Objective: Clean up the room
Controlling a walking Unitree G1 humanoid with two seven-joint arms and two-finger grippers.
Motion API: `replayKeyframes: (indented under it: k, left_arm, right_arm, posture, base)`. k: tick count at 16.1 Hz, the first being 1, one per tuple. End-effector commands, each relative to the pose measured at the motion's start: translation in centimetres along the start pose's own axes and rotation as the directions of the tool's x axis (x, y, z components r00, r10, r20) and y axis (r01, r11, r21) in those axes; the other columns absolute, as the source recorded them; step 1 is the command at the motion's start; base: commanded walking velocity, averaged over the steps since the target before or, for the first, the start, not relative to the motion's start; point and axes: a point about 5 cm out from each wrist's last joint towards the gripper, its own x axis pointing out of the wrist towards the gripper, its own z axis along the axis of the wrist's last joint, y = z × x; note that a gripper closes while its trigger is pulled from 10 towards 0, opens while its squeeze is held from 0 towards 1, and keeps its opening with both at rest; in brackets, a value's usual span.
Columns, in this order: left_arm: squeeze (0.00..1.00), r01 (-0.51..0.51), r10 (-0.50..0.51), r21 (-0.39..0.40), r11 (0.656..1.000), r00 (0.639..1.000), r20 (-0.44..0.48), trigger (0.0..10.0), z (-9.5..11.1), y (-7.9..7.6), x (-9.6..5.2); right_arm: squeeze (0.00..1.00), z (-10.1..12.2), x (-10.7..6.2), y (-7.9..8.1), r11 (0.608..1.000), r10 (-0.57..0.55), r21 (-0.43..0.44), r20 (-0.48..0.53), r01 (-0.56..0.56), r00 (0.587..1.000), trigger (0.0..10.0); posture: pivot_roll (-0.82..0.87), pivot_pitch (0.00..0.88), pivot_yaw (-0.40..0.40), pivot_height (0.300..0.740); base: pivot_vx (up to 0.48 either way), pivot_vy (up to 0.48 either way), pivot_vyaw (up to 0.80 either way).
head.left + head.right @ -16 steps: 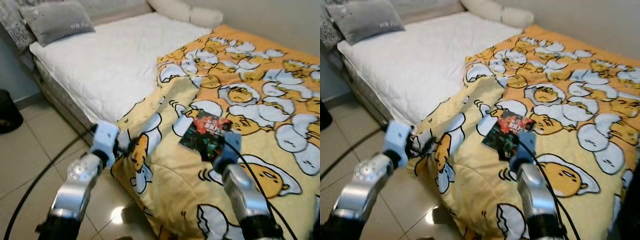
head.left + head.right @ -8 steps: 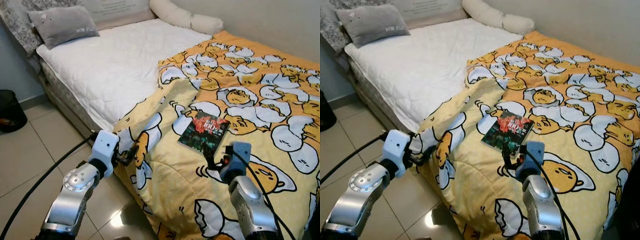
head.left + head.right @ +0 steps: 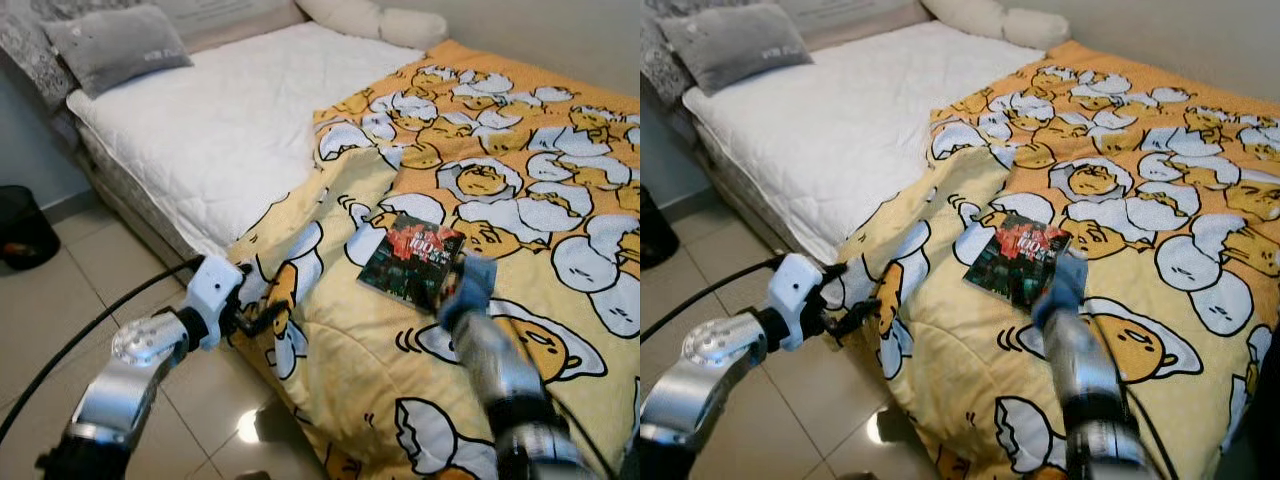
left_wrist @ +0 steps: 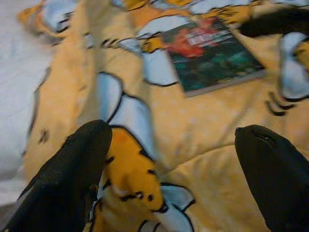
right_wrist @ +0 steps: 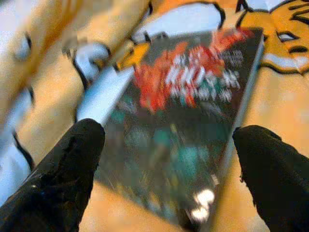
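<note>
A dark book [image 3: 410, 262] with a red and green cover lies flat on the yellow blanket [image 3: 520, 150] printed with egg cartoons. My right gripper [image 3: 447, 282] is at the book's near right corner, blurred. In the right wrist view the right gripper [image 5: 169, 179] stands open with the book [image 5: 188, 116] close between its black fingers [image 5: 63, 179]. My left gripper [image 3: 268, 318] hovers at the blanket's hanging edge by the bed's side. It is open [image 4: 174, 179], with blanket folds between its fingers and the book [image 4: 210, 53] farther off.
The bare white mattress [image 3: 220, 120] takes the bed's left half, with a grey pillow [image 3: 110, 45] and a white bolster [image 3: 370, 20] at its head. A black bin [image 3: 20, 225] stands on the tiled floor at the left. A black cable [image 3: 90, 340] runs along my left arm to its gripper.
My right gripper has moved forward from short of the book to its near corner. The left gripper stays at the blanket's edge. The camera has shifted a little.
</note>
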Motion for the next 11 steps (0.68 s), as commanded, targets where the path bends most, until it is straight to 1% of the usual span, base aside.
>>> replayKeyframes:
  k: [1,2,3,4,5,6,7,8,10,11]
  left_arm:
    - [0.29,0.047,-0.047,0.010,0.999,0.999,-0.002,10.0,0.1,0.1,0.1]
    - [0.29,0.085,-0.085,0.033,0.996,0.996,-0.015,10.0,0.1,0.2,0.1]
    - [0.29,0.114,-0.111,0.061,0.992,0.993,-0.039,10.0,0.0,0.4,0.1]
    - [0.29,0.124,-0.119,0.076,0.989,0.991,-0.057,10.0,-0.1,0.7,0.0]
    - [0.29,0.125,-0.121,0.078,0.989,0.991,-0.060,10.0,-0.2,0.9,-0.1]
    - [0.29,0.135,-0.129,0.083,0.987,0.989,-0.072,10.0,-0.4,1.1,-0.4]
    - [0.29,0.141,-0.135,0.085,0.986,0.988,-0.076,10.0,-0.4,1.0,-0.5]
    - [0.29,0.156,-0.149,0.088,0.984,0.986,-0.079,10.0,-0.6,0.8,-0.8]
    - [0.29,0.153,-0.146,0.091,0.984,0.986,-0.084,10.0,-0.8,0.5,-1.1]
    - [0.29,0.155,-0.148,0.086,0.984,0.986,-0.083,10.0,-0.9,0.4,-1.2]
  right_arm:
    - [0.39,0.1,0.3,-0.2,0.998,0.002,0.070,-0.014,-0.001,1.000,10.0]
    - [0.00,0.6,0.8,-0.3,0.993,0.000,0.115,-0.026,0.003,1.000,10.0]
    - [0.00,1.0,1.2,-0.4,0.989,-0.012,0.150,-0.041,0.019,0.999,10.0]
    - [0.00,1.2,1.4,-0.7,0.981,-0.031,0.188,-0.055,0.040,0.998,10.0]
    - [0.00,1.2,1.5,-0.8,0.978,-0.042,0.204,-0.063,0.054,0.997,10.0]
    - [0.00,0.9,1.5,-1.3,0.970,-0.082,0.222,-0.099,0.102,0.992,10.0]
    - [0.00,0.7,1.5,-1.5,0.970,-0.098,0.212,-0.112,0.120,0.989,10.0]
    - [0.00,0.1,1.4,-1.8,0.961,-0.107,0.239,-0.134,0.137,0.985,10.0]
    - [0.00,-0.9,1.2,-1.6,0.928,-0.058,0.354,-0.173,0.117,0.983,10.0]
    - [0.00,-1.0,1.3,-1.2,0.899,-0.020,0.428,-0.159,0.088,0.987,10.0]
  posture:
    - [0.13,0.000,0.049,0.740]
    - [0.14,0.000,0.048,0.740]
    - [0.14,0.000,0.044,0.740]
    - [0.15,0.000,0.036,0.740]
    - [0.16,0.000,0.022,0.740]
    - [0.18,0.000,0.003,0.740]
    - [0.19,0.000,0.000,0.740]
    - [0.21,0.000,-0.017,0.740]
    - [0.22,0.000,-0.027,0.740]
    - [0.22,0.000,-0.030,0.740]
  base:
    - [0.000,0.000,0.00]
    - [0.000,0.000,0.00]
    - [0.000,0.000,0.00]
    - [0.000,0.000,0.00]
    - [0.000,0.000,0.00]
    - [0.000,0.000,0.00]
    - [0.000,0.000,0.00]
    - [0.000,0.000,0.00]
    - [0.000,0.000,0.00]
    - [0.000,0.000,0.00]
